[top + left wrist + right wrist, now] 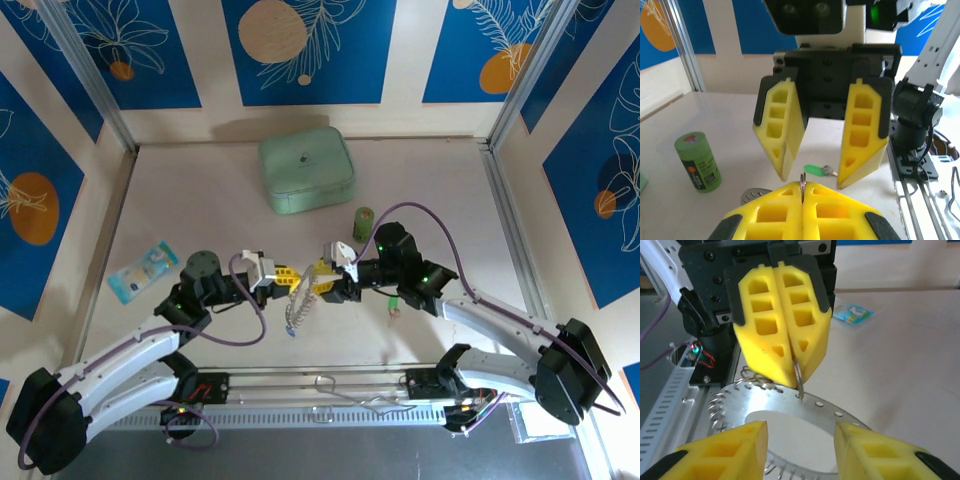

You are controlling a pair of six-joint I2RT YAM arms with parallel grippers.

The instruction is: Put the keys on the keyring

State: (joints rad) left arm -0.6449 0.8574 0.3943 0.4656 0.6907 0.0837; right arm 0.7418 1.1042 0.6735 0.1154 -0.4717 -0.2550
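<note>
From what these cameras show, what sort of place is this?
Probably a robot test cell, not a home: two arms bolted along a metal rail, a table boxed in by printed wall panels, and a few props like the mint-green case.

Bright, even light with soft shadows (wrist views blur up close).

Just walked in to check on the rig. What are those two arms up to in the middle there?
The two arms meet nose to nose above the table. The left gripper is shut on a thin metal edge at the top of the silvery keyring, which hangs below it. The right gripper faces it with its jaws open, holding nothing. A green key lies on the table near the right arm, not yet on the ring.
</note>
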